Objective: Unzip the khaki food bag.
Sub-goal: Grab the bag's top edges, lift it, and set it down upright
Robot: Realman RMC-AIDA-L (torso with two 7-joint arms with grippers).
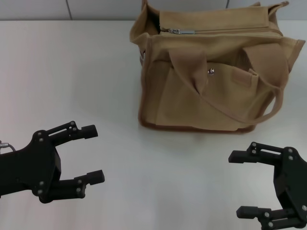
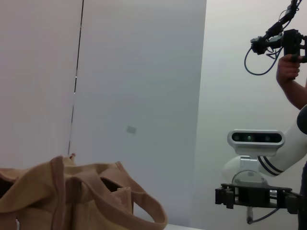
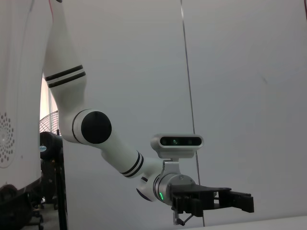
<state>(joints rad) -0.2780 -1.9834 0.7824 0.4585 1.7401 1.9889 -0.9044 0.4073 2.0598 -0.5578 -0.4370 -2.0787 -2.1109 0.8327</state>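
The left claw is low in the lower left of the head view, with its two black fingers spread wide and nothing between them. The right claw is in the lower right, spread wide and empty too. Both hang over the white table, well apart from the bag.

The khaki food bag stands upright in the upper right. Its zipper runs along the top, with the silver pull at the left end.
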